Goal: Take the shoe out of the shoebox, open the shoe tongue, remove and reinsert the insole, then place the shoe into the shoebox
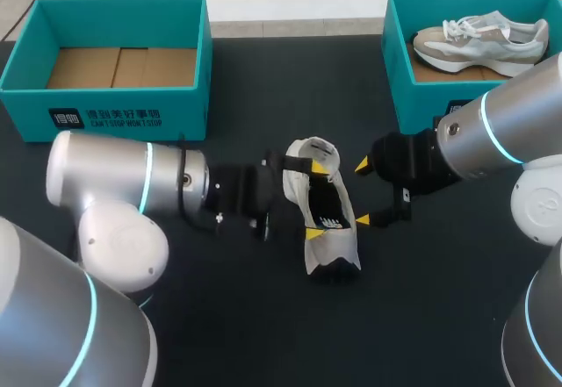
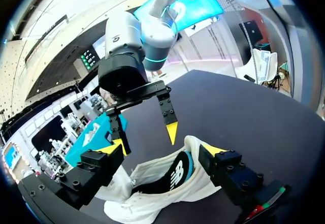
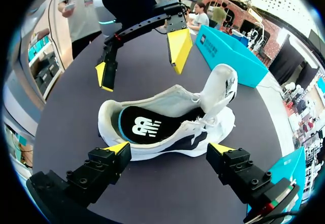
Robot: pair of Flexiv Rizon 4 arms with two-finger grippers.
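Teal right shoebox [image 1: 397, 53] holds a grey sneaker [image 1: 479, 40], left shoebox [image 1: 105, 115] brown cardboard [image 1: 118, 68]

We count two teal boxes: the ten o'clock shoebox [image 1: 114, 115] and the two o'clock shoebox [image 1: 399, 53]. Two shoes: the white shoe [image 1: 320, 220] dead centre, the beige shoe [image 1: 479, 40] at two o'clock. And two grippers: left gripper [image 1: 316, 200], right gripper [image 1: 362, 192].

White shoe [image 1: 327, 204] sits upright on the dark surface [image 1: 263, 334], tongue [image 3: 223, 84] flipped open, black insole [image 3: 144, 127] inside. Behind it, two teal shoeboxes: left shoebox [image 1: 114, 115] open, right shoebox [image 1: 399, 62] holding another sneaker [image 1: 479, 40].
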